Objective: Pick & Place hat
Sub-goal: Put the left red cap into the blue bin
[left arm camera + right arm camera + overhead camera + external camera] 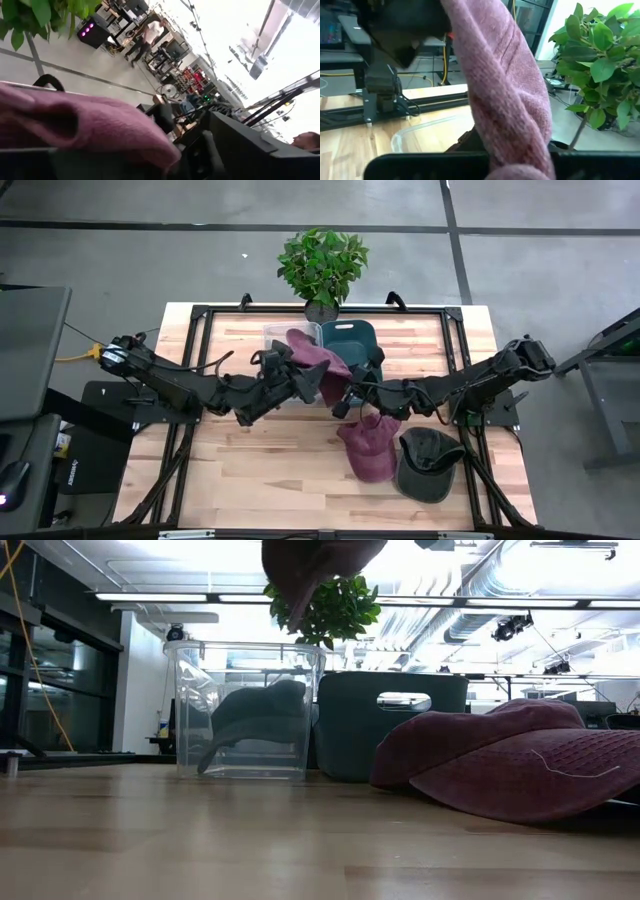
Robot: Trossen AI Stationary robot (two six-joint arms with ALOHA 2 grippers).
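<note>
A: Where's the maroon hat (pixel 318 363)?
B: Up in the air over the clear bin (pixel 285 340) nr the table's (pixel 250 470) far edge, betw both grippers.
A: Fingers?
B: Right gripper (pixel 343 400) clamped on hat. Left gripper (pixel 300 378) at it; can't tell its gap.

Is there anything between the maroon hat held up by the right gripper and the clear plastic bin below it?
Nothing visible blocks it. The maroon knit hat hangs above the clear plastic bin, which already holds a dark hat.

we count four hats: two maroon (pixel 318 362) (pixel 368 448), two dark (pixel 428 463) (pixel 255 712); two bins (pixel 281 335) (pixel 352 340); one plant (pixel 322 265).
</note>
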